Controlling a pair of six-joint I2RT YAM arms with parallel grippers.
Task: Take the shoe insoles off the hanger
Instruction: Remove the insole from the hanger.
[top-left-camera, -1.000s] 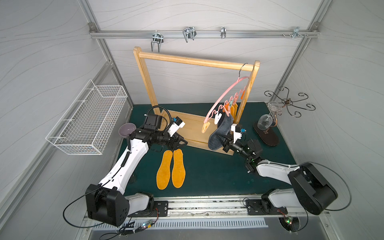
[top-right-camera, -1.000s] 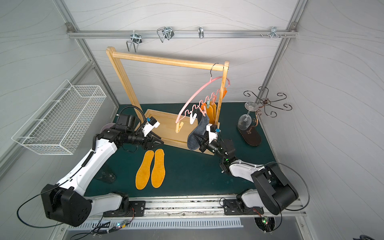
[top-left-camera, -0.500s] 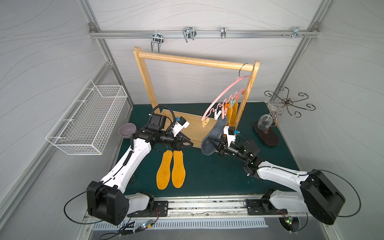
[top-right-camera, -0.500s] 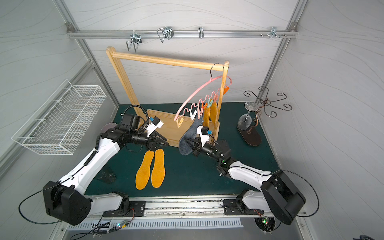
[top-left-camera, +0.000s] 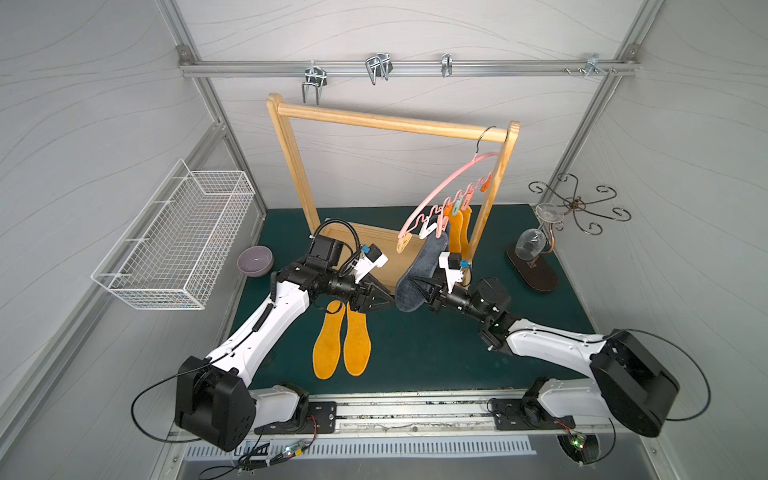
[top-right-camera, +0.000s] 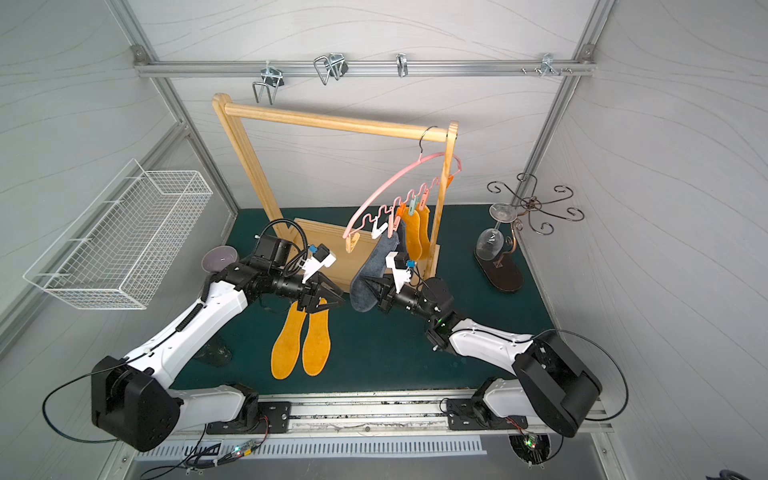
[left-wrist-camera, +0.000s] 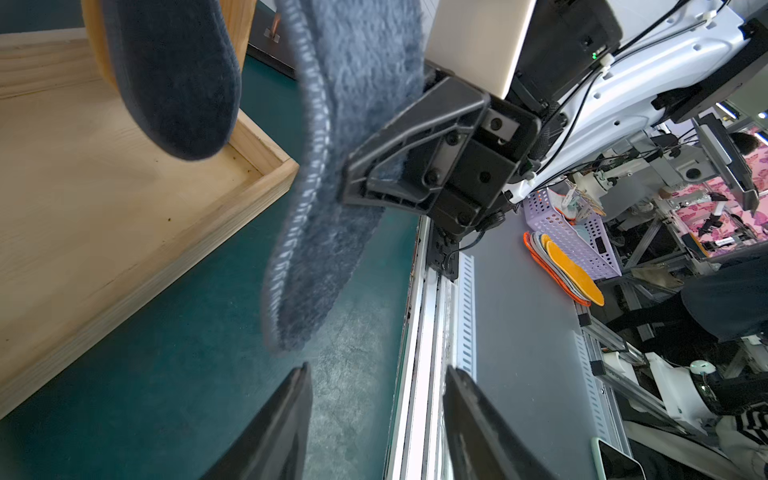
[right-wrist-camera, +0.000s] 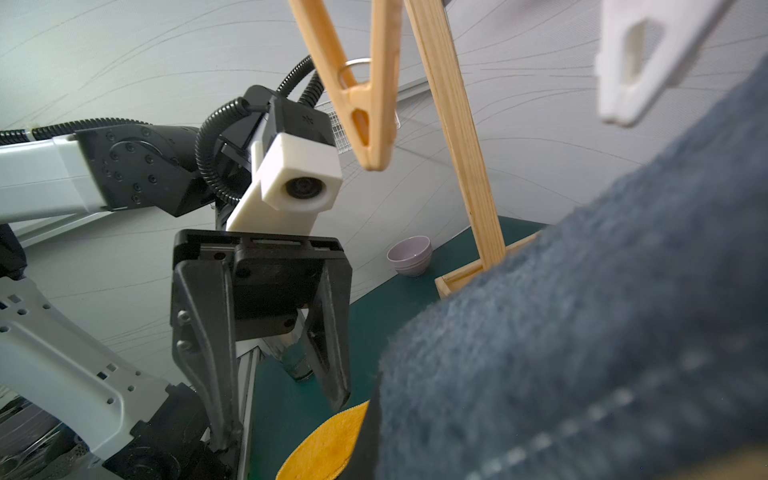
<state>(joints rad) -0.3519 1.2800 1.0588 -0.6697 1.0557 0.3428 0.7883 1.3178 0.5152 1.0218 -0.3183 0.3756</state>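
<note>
1. The right fingers (left-wrist-camera: 415, 166) clamp a grey insole (top-left-camera: 417, 270) under the pink hanger (top-left-camera: 446, 180), which is hooked on the wooden rack (top-left-camera: 390, 122) at the table's (top-left-camera: 436, 353) back edge.
2. The left fingers (left-wrist-camera: 286, 415), half spread and empty, face its free end above two orange insoles (top-left-camera: 345, 345) lying flat.
3. A second ago that end hung nearer the rack's right post.

Overhead pair, wrist views sharing grey insole (left-wrist-camera: 353, 83)
</note>
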